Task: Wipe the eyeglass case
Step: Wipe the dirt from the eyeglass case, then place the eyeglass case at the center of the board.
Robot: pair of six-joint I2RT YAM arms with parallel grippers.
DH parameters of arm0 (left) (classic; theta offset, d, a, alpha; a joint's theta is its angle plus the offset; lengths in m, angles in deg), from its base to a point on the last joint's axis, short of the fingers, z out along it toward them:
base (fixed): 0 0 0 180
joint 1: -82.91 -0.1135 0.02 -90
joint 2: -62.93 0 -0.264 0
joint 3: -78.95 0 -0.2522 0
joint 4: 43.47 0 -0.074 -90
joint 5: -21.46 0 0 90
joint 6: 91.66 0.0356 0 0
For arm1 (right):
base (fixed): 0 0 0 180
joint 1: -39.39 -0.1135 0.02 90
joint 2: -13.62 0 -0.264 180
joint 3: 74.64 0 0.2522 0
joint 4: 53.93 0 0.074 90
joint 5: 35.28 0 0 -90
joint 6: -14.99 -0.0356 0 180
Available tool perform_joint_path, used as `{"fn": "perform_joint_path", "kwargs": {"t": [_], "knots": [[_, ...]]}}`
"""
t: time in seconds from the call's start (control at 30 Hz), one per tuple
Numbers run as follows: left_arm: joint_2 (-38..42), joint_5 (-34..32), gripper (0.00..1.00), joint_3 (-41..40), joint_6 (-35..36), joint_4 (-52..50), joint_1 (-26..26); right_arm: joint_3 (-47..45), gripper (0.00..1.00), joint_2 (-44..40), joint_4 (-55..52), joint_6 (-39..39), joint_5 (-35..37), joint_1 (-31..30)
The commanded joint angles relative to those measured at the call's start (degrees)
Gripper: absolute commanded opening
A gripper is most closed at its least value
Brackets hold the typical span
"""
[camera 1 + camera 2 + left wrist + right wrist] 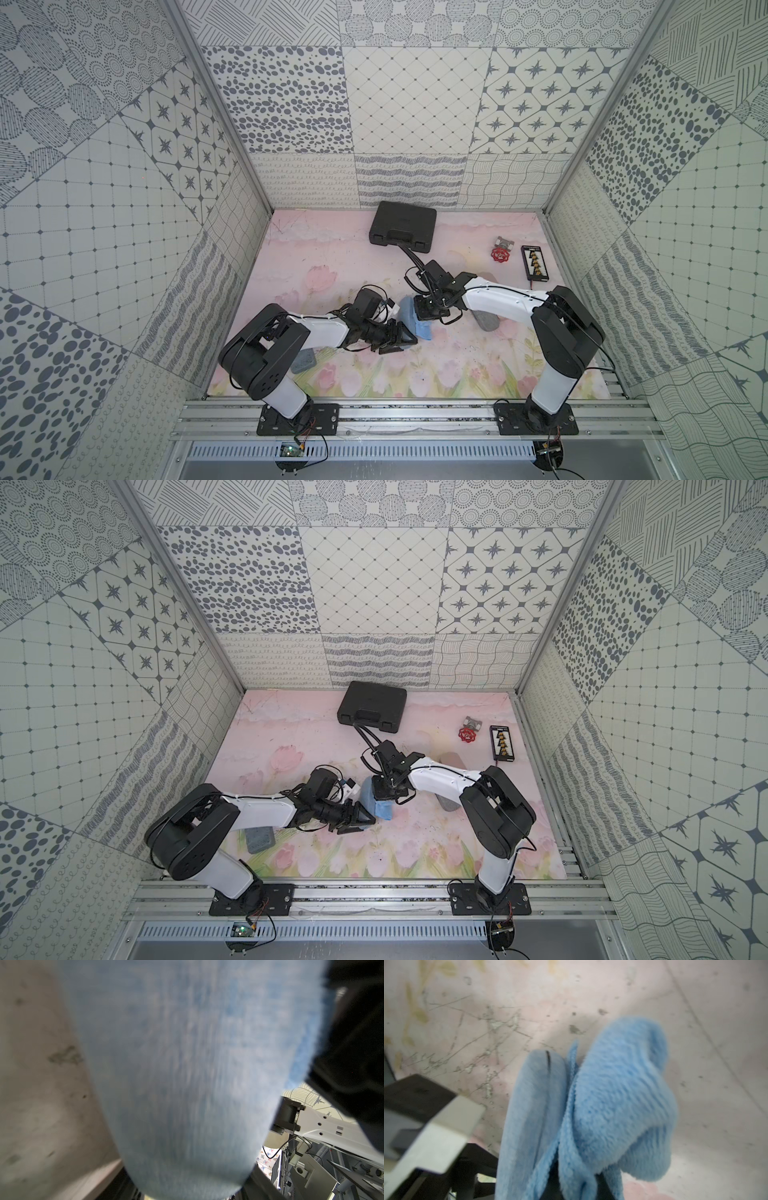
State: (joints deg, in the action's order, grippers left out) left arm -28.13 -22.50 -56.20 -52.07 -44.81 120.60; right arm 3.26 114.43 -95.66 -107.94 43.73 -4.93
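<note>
- My left gripper (400,343) stands about half open, with its fingers clamped on one end of the case (408,312). The case is held.
- The case is blue-grey felt and runs out from between my left fingers toward my right gripper (427,316). It fills most of the left wrist view (187,1084).
- My right gripper is nearly closed on the cloth (424,331), which hangs bunched below its fingers.
- My right fingers are hidden behind the cloth in the right wrist view, so I cannot tell how deep the hold is.
- In the right wrist view the cloth (623,1095) lies against the side of the case (533,1109). A dark slit shows at the case's far end.
- In both top views the two grippers sit just beside each other, with the case and cloth between them.
- The toolbox (403,226) and valve (498,254) lie on the mat (332,257), well apart from my right fingers.
</note>
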Motion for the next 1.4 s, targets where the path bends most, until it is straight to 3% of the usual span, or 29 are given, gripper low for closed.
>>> {"fn": "perform_joint_path", "kwargs": {"t": [0.0, 0.23, 0.47, 0.57, 0.67, 0.8, 0.87, 0.97, 1.13, 1.37], "knots": [[-0.80, -0.34, 0.21, 0.88, 0.70, 2.64, 0.03, -3.06, 0.00, -3.35, 11.19, -1.82, -14.02, -2.11], [2.97, -1.25, 0.21, 1.16, 2.70, -1.13, -2.58, -14.81, 0.00, -10.89, 16.73, -5.11, -27.48, -6.93], [7.76, -5.78, 0.21, 2.51, 5.89, -9.04, -4.47, -21.47, 0.00, -20.14, 10.05, -3.56, -28.70, -6.29], [8.68, -10.68, 0.23, 3.31, 7.02, -13.24, -4.39, -20.84, 0.00, -24.27, 2.58, 0.03, -27.40, -2.06], [9.23, -14.53, 0.24, 3.44, 6.41, -15.57, -3.83, -19.66, 0.00, -26.89, -6.29, 2.58, -24.78, 7.43], [8.56, -22.90, 0.26, 6.64, 7.04, -21.28, 1.44, -16.69, 0.00, -30.04, -17.12, 4.95, -13.20, 18.86], [6.81, -26.77, 0.26, 8.81, 5.99, -23.23, 4.63, -15.31, 0.00, -32.50, -18.93, 5.65, -7.66, 20.98], [2.17, -30.14, 0.28, 12.78, 3.15, -24.71, 9.21, -14.09, 0.00, -36.16, -19.05, 5.45, -5.82, 23.84], [-7.56, -28.43, 0.32, 21.65, -2.21, -24.03, 14.99, -14.87, 0.00, -39.69, -17.72, 3.09, -3.22, 27.25], [-16.91, -31.44, 0.43, 34.69, -5.56, -26.52, 20.49, -17.98, 0.00, -43.42, -16.56, 1.46, -1.30, 32.39]]}}
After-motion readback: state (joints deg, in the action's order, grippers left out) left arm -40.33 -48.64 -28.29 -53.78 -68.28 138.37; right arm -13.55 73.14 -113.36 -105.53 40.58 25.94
